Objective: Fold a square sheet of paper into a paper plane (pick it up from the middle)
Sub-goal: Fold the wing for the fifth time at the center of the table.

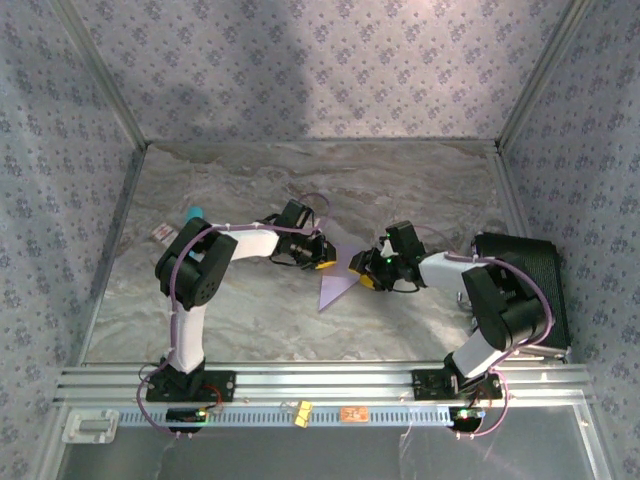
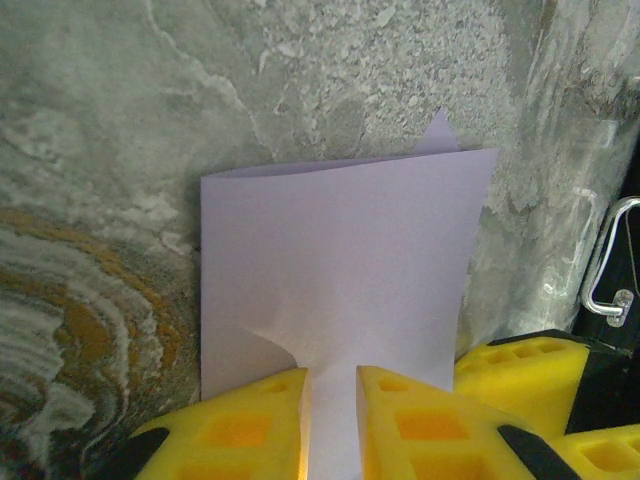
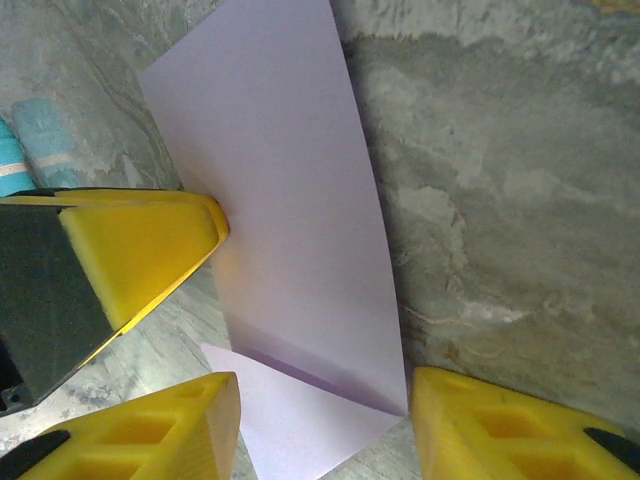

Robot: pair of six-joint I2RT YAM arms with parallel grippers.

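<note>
Left tool rests on the folded lavender sheet; right tool straddles it, 2 yellow fingers spread apart.

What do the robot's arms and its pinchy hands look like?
The left arm and right arm are white tubes joined by chunky black joints, with thin purple cables looping along them. The left gripper and right gripper each have two blocky bright yellow fingers with square hollows and black patches.

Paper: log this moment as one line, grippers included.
paper: partly folded, plane not finished | left gripper: part shut, fingertips on paper | right gripper: open, fingers either side of paper
</note>
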